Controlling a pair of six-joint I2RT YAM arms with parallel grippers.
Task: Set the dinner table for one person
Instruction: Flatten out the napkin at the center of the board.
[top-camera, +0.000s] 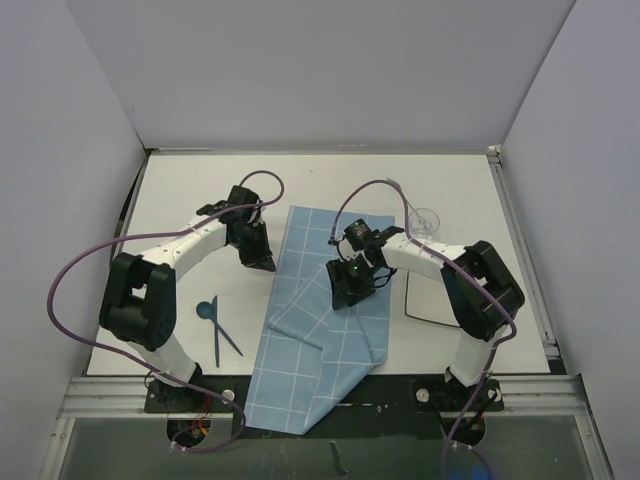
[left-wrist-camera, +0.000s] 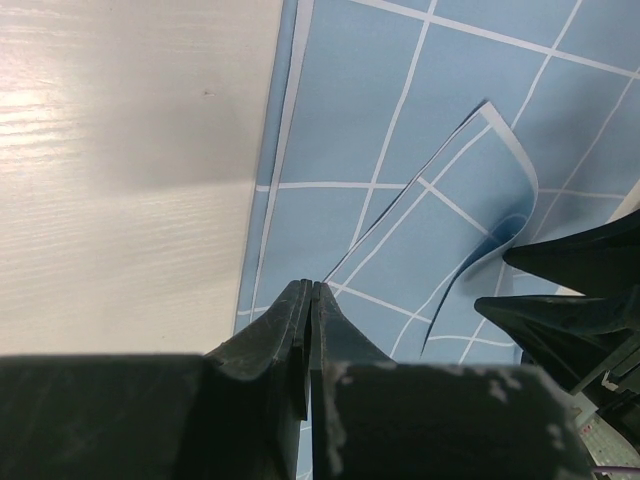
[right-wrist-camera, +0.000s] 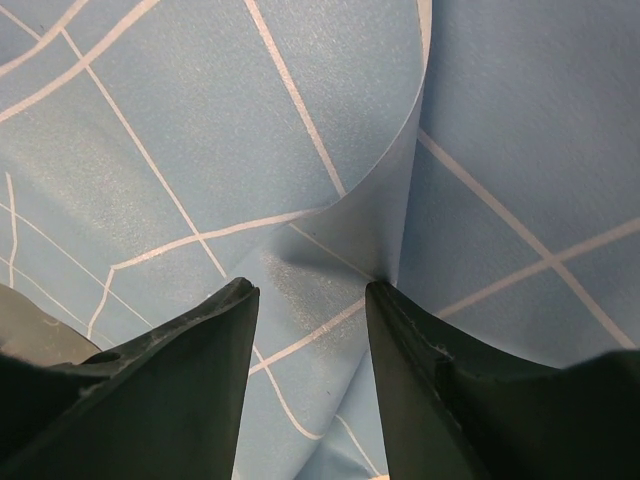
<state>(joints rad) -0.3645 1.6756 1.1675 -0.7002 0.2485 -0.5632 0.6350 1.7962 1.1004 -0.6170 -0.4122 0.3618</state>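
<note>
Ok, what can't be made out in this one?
Top external: the right arm covers most of a dark-outlined white shape; what it is cannot be told.
Top external: the thin blue utensil by the spoon is too small to name for sure.
Left wrist: the left gripper is shut at the mat; its own fingers hide part of the cloth.

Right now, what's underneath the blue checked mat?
The white table shows around most of the mat. Its folded-over flap covers more mat. Anything beneath is hidden.
</note>
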